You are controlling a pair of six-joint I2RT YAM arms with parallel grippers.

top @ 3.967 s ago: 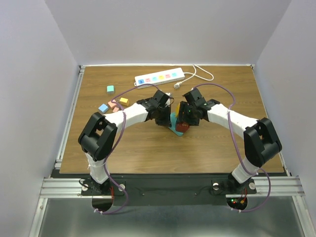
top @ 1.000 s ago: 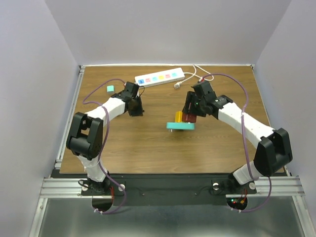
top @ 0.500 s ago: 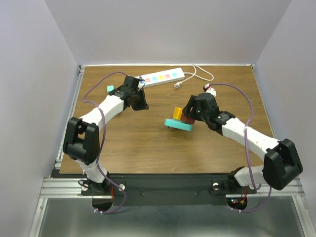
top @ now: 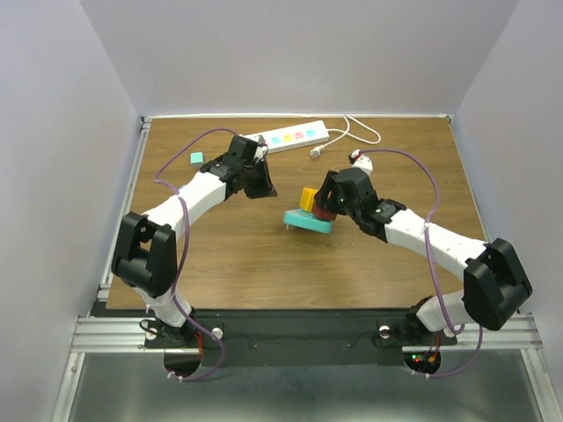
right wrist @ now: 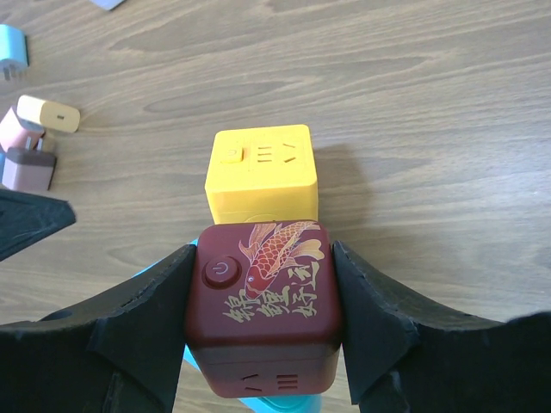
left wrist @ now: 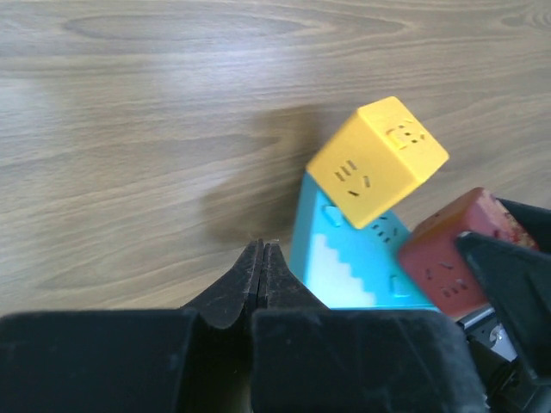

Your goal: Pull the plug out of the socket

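Note:
The white power strip (top: 295, 136) with pastel outlet faces lies at the back of the table, its left end hidden behind my left arm. Its white cord (top: 362, 134) ends in a loose plug (top: 315, 151) lying on the wood. My right gripper (top: 324, 204) (right wrist: 265, 258) is shut on a dark red cube (right wrist: 265, 301) with a fish picture. The cube sits on a tilted teal triangular block (top: 308, 221) beside a yellow cube (top: 308, 197) (right wrist: 261, 172). My left gripper (top: 264, 186) (left wrist: 262, 249) is shut and empty, just left of the teal block (left wrist: 344, 258).
A small teal cube (top: 196, 158) lies at the left of the table. The right wrist view shows several small cubes to its left: a yellow one (right wrist: 47, 114), a pink one (right wrist: 26, 159) and a blue one (right wrist: 10, 47). Grey walls enclose the table.
My left gripper has moved left, away from the teal block. My right gripper has risen a little with the red cube, and the teal block and yellow cube came with it.

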